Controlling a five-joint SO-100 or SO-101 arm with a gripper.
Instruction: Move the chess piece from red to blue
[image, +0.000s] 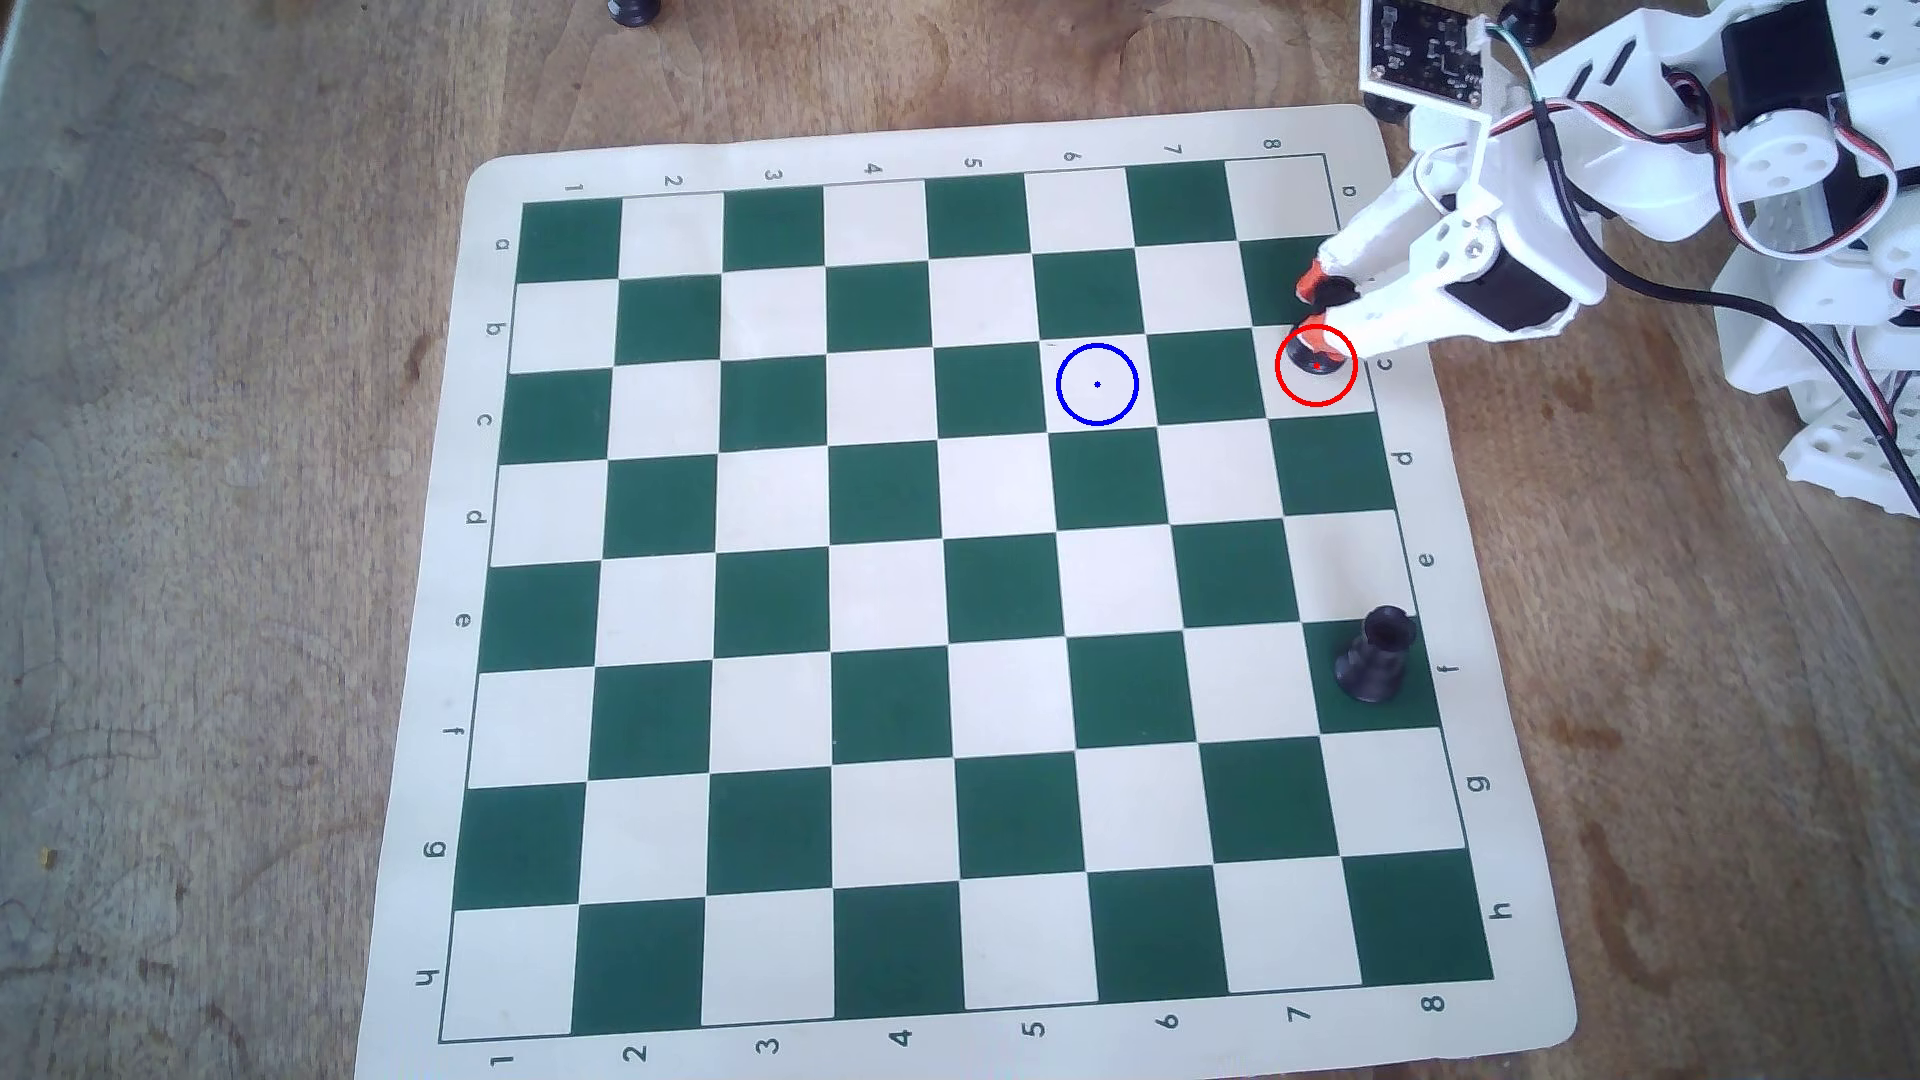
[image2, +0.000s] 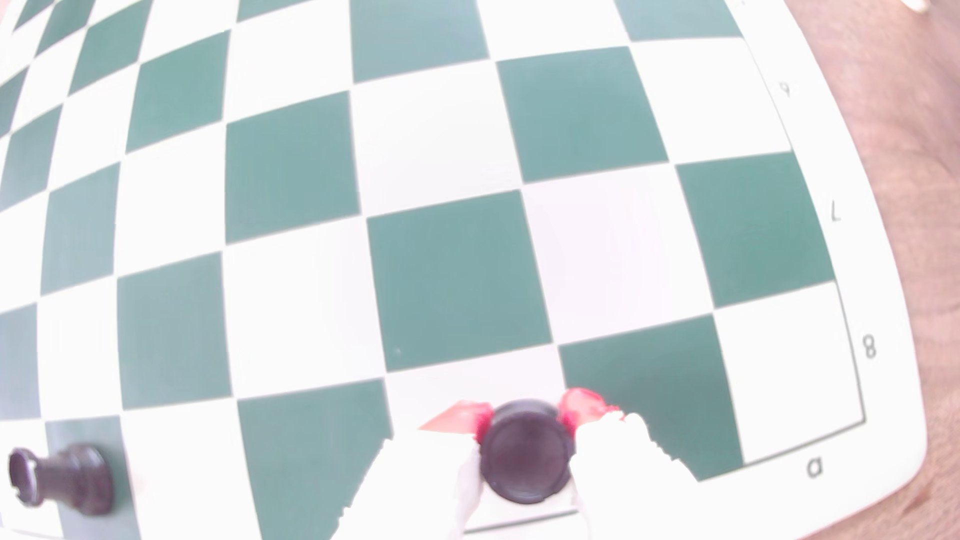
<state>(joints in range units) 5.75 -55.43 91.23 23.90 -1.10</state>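
Observation:
The chess piece (image: 1303, 355), small and black, stands with its base in the red circle (image: 1316, 404) on a white square at the board's right edge in the overhead view. My gripper (image: 1314, 299) reaches in from the right, its orange tips on either side of the piece's upper part. In the wrist view the piece (image2: 524, 459) shows as a dark round disc, and the gripper (image2: 524, 411) is shut on it with both tips pressed against it. The blue circle (image: 1097, 384) lies two squares to the left on a bare white square.
A second black piece (image: 1375, 656) stands on a green square lower on the right column, seen at bottom left in the wrist view (image2: 62, 480). The green-and-white board mat (image: 416, 644) lies on a wooden table. The white arm (image: 1662, 156) fills the top right.

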